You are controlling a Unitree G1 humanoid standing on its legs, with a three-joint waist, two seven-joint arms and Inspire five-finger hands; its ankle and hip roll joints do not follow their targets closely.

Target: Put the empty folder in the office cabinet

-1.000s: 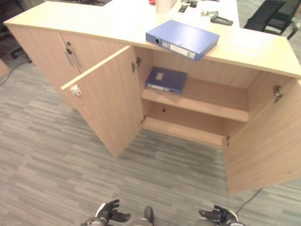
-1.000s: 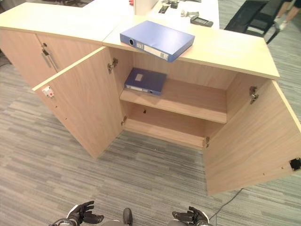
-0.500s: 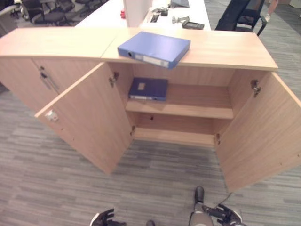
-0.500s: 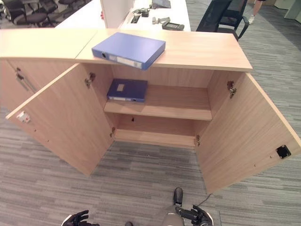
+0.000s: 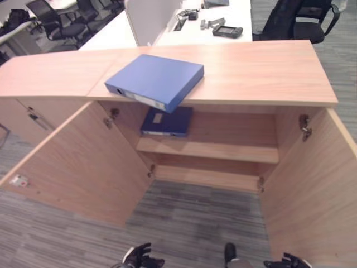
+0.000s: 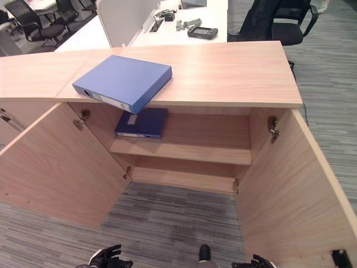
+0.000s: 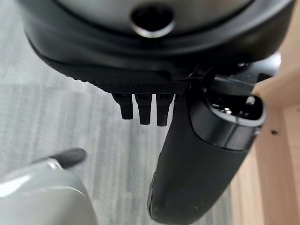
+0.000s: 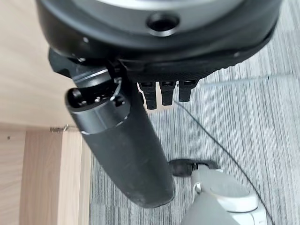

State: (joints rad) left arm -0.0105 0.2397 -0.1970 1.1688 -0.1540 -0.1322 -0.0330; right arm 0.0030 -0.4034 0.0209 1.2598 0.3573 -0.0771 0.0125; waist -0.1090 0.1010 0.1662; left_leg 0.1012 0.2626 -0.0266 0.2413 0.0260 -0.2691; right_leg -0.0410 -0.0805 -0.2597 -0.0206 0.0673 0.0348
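The blue folder [image 5: 156,81] lies flat on top of the cabinet [image 5: 268,67], with one corner sticking out over the front edge. A darker folder [image 5: 166,121] lies on the shelf [image 5: 228,149] inside the cabinet, just below it. Both cabinet doors [image 5: 78,167] stand wide open. The left hand [image 5: 139,258] and the right hand [image 5: 290,262] hang low over the floor [image 5: 189,223], far from the blue folder. Both hands have loose, straight fingers and hold nothing.
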